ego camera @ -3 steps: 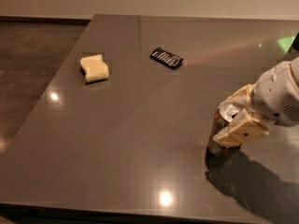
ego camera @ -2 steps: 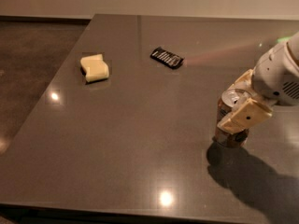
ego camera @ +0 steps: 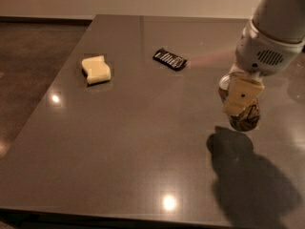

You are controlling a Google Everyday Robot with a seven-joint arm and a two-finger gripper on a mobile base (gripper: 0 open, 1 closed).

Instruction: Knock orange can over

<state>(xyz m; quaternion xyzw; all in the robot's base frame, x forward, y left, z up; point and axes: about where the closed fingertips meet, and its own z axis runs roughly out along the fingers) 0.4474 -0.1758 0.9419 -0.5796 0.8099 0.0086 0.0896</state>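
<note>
The gripper (ego camera: 239, 101) is at the right side of the table (ego camera: 133, 142), against the can (ego camera: 249, 120), which seems to lean; it grips the can and holds it clear of the table. Left of the can and toward the front edge the surface is open. The sponge (ego camera: 96, 69) lies near the left edge and the wrapper (ego camera: 170, 59) toward the back, both well apart from the can.
</note>
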